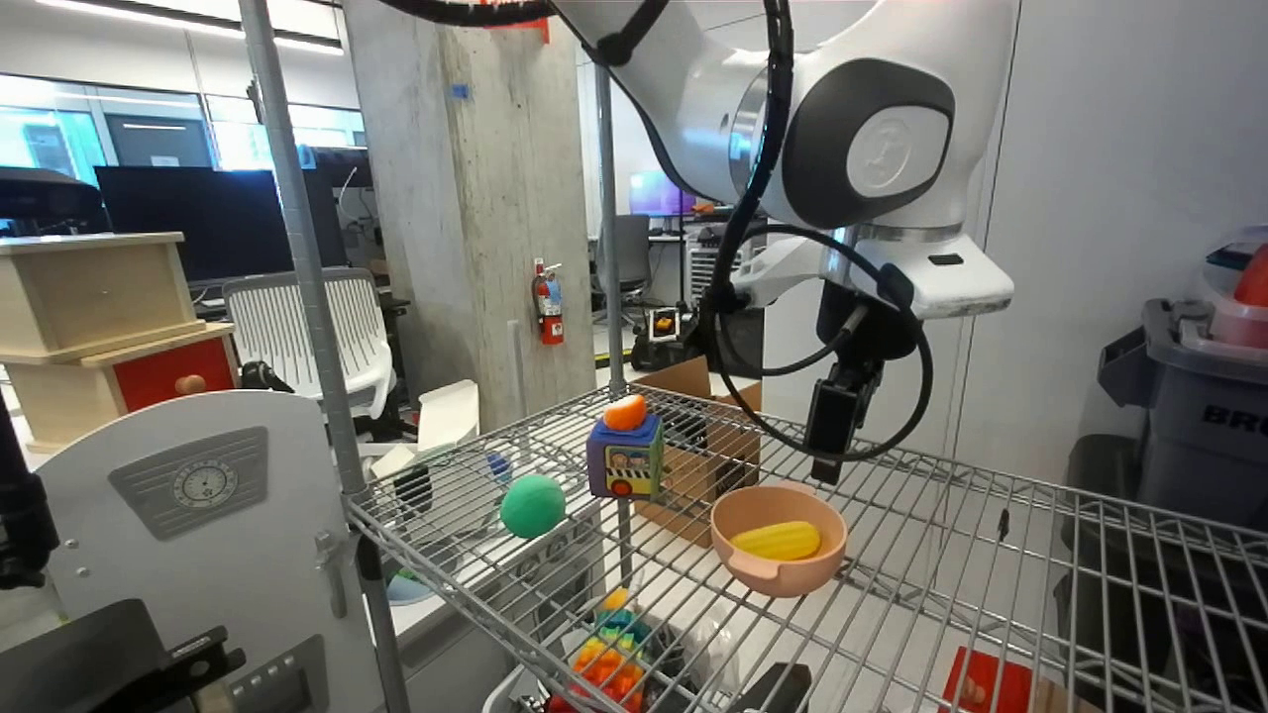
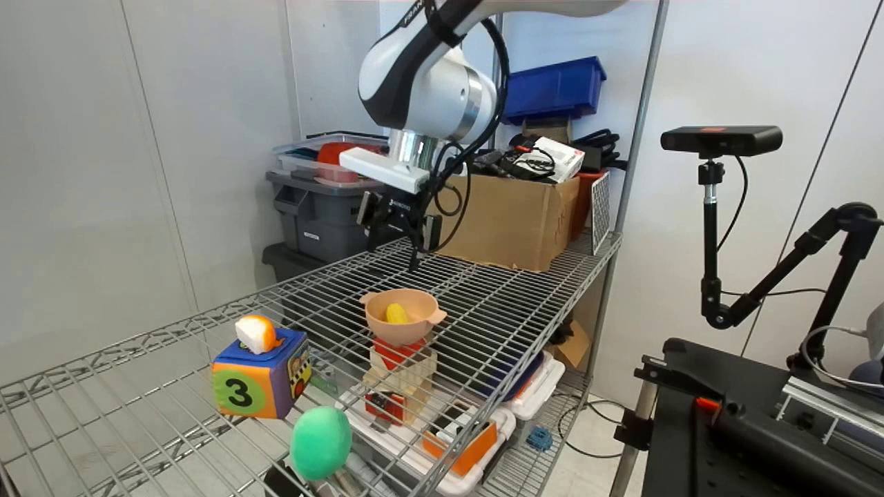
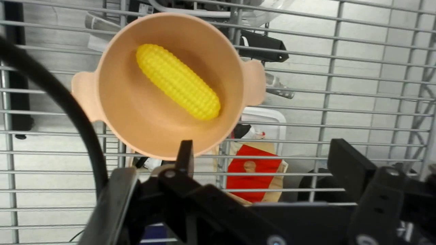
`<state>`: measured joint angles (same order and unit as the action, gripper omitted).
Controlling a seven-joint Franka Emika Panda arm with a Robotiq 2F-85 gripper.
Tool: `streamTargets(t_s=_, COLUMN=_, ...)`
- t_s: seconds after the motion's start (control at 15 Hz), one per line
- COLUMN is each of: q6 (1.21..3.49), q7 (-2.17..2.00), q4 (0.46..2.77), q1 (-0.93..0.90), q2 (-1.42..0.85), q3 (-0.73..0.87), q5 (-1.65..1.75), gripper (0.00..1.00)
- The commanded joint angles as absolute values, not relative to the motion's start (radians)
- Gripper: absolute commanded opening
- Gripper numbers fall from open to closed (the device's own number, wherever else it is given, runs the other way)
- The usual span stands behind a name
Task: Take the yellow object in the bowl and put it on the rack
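A toy corn cob (image 3: 178, 81) is lying aslant in the peach bowl (image 3: 136, 115), inside the edges of the wire rack (image 3: 335, 39); the gripper (image 3: 264, 153), spread wide, is hovering, height unclear, and should be turning to pinch crosswise.

In an exterior view my gripper (image 1: 826, 465) hangs pointing down over the rack (image 1: 951, 584), tips higher than the pink bowl (image 1: 773, 505) and just apart from it; finger spread unreadable from this side. The yellow object (image 1: 780, 542) lies in the bowl, below my tips and, as viewed, left of them. Farther out that way: toy block (image 1: 625, 460) with an orange piece (image 1: 625, 412) on top, then the green ball (image 1: 533, 506), both resting on the rack.
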<state>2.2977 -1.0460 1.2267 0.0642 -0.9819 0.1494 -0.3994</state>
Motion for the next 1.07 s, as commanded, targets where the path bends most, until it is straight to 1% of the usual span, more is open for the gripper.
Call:
streamTargets(t_s=0.0, q6=2.259, q7=-1.075, q4=1.251, q1=0.075, q2=-0.974, q3=0.14, q5=-0.345, gripper=1.0)
streamTargets(t_s=0.53, q6=2.217, q7=-1.06, q4=1.302, q1=0.052, q2=-0.98, q3=0.12, q5=-0.318, gripper=1.0)
streamTargets(t_s=1.0, q6=2.156, q7=-1.086, q4=1.257, q1=0.046, q2=-1.007, q3=0.137, q5=-0.267, gripper=1.0)
